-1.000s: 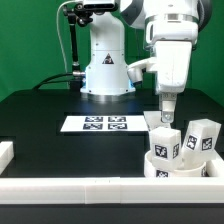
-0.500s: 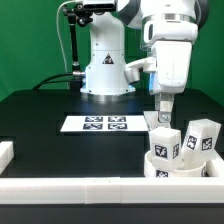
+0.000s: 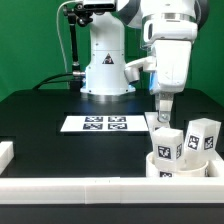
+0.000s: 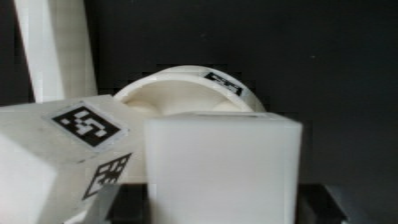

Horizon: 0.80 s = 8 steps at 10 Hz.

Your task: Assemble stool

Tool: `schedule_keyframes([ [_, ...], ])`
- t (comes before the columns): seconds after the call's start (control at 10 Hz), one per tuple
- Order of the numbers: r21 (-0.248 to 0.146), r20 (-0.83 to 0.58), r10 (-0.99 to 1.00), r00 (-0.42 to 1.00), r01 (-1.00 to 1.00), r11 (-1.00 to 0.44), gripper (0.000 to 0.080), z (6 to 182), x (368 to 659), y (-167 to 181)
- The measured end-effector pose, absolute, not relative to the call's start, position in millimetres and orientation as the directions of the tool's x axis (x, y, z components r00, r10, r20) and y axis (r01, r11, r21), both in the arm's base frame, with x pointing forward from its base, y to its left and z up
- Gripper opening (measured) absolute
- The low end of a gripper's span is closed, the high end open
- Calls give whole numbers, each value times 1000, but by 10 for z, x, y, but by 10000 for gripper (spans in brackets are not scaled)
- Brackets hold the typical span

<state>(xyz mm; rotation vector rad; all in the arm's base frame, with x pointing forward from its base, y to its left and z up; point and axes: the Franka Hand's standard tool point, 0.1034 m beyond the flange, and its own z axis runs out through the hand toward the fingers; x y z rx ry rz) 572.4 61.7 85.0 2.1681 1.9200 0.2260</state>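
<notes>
The round white seat [image 3: 178, 165] lies at the exterior view's front right, against the front rail. One white tagged leg [image 3: 165, 143] stands upright on it, and a second leg [image 3: 204, 136] stands tilted to its right. My gripper [image 3: 164, 117] comes straight down onto the top of a third leg, behind the first. In the wrist view this leg [image 4: 222, 160] fills the gap of my gripper [image 4: 222, 206], with both dark fingers flush against its sides. The seat [image 4: 178, 92] shows behind it and another tagged leg [image 4: 71, 140] beside it.
The marker board [image 3: 99, 124] lies flat on the black table in front of the robot base [image 3: 106, 70]. A white border rail [image 3: 100, 190] runs along the front edge, with a short rail piece [image 3: 6, 152] at the exterior view's left.
</notes>
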Motion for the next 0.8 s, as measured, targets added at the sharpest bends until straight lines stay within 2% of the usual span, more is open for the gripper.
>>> schedule_keyframes([
  [0.2,278,-28,985,168,948,-153,352,851,5724,615],
  [0.5,277,35,927,374,887,-369,352,852,5725,615],
  [0.6,272,63,886,459,846,-458,352,850,5724,625],
  [0.8,239,142,724,675,687,-686,352,849,5715,712],
])
